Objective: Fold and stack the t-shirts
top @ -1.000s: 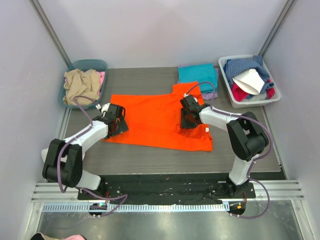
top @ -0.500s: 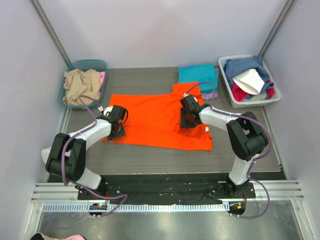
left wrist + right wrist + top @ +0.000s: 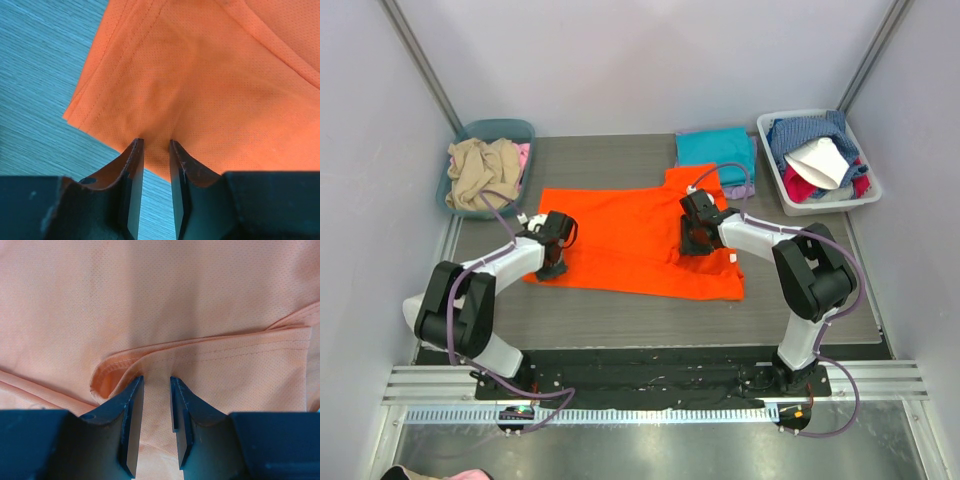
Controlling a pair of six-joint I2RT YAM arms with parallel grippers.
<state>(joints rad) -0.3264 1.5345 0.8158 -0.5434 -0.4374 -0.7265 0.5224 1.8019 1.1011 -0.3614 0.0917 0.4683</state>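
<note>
The orange t-shirt [image 3: 630, 245] lies spread flat across the middle of the table. My left gripper [image 3: 550, 266] is down on its near left corner. In the left wrist view the narrow jaws [image 3: 156, 143] pinch the shirt's edge [image 3: 200, 90], and the cloth puckers between the tips. My right gripper [image 3: 693, 240] sits on the shirt's right part by the sleeve. In the right wrist view its jaws are part open around a raised fold of hemmed cloth [image 3: 165, 355]. A folded teal t-shirt [image 3: 715, 148] lies at the back on a lavender one [image 3: 742, 189].
A teal basket [image 3: 515, 128] with beige and pink cloth stands at the back left. A white bin [image 3: 772, 175] full of mixed clothes stands at the back right. The grey table [image 3: 620, 315] shows bare in front of the shirt.
My left gripper slid a little toward the front at the shirt's corner and its jaws narrowed from wide open onto the cloth. The right arm and the shirt stayed put.
</note>
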